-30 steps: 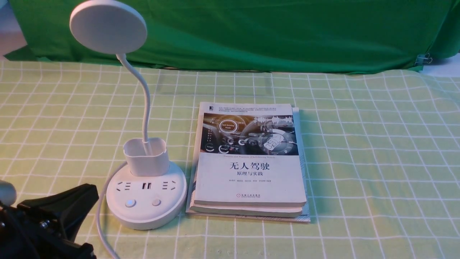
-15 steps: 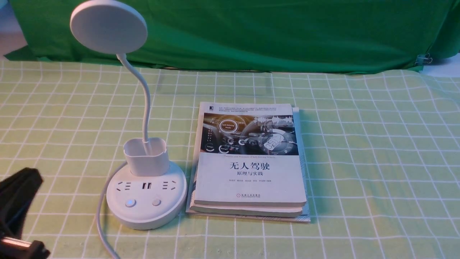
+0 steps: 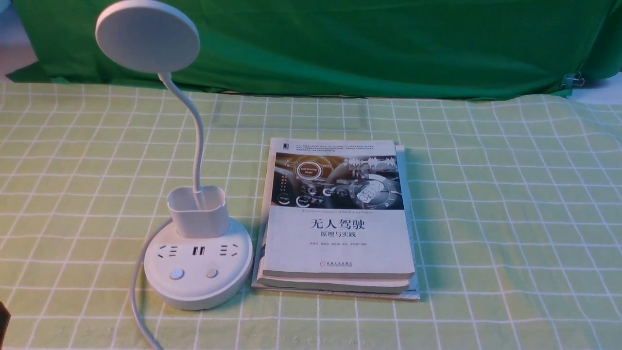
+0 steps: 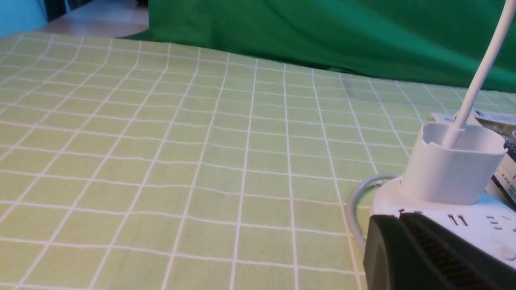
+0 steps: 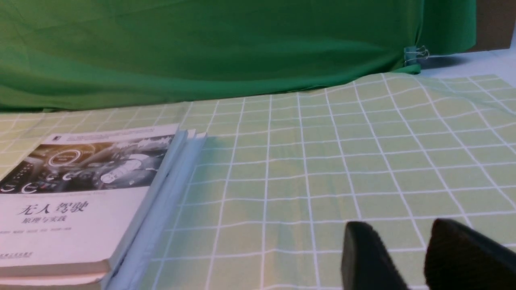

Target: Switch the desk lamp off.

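desk lamp (image 3: 198, 272) is on the left of the checked cloth (image 3: 486, 204), upright, disc head (image 3: 148, 36) unlit on its bent neck (image 3: 198, 131). cup holder (image 3: 198, 214) sits on the far part of the round base, sockets in the middle, two buttons on the near part; the left button (image 3: 176, 274) shows bluish-white, the right one (image 3: 211, 272) is plain. cord (image 3: 138, 291) runs down the left side of the base.

book stack (image 3: 337, 218) lies just right of the lamp, green drape (image 3: 340, 48) behind at the far edge.

my left gripper (image 4: 397, 217) is near the base, not touching the buttons; fingers look together, nothing seen in them. right gripper (image 5: 397, 225) is right of the books, jaws slightly apart, holding nothing.
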